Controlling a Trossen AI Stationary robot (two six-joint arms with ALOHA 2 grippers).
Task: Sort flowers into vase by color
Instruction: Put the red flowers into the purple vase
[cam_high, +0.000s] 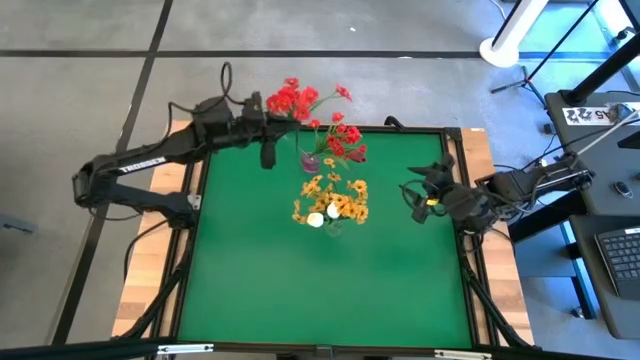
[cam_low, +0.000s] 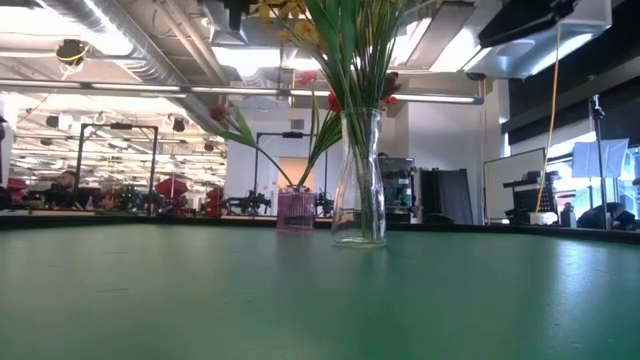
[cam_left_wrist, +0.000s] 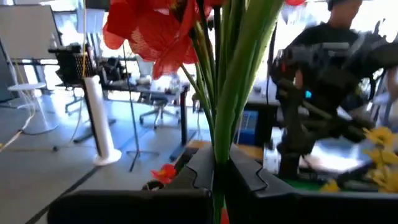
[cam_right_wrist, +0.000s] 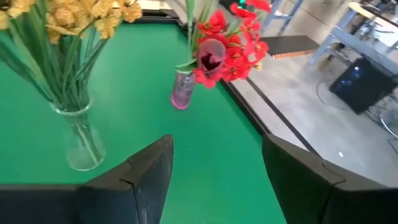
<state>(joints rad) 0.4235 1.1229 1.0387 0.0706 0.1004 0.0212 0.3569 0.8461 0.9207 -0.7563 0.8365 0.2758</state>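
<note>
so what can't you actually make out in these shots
- Low view: flower heads of the clear vase are cut off by the top edge.
- Left wrist view: stem bottoms below the shut left claw are cut off by the bottom edge.
- High view: clear vase is mostly covered by yellow flowers.

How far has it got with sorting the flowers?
Nearly finished, it seems. The clear vase already holds the yellow flowers and white buds; the small purple vase holds red ones. The left gripper is shut on a bunch of red flowers by that vase. The right gripper waits open.
</note>
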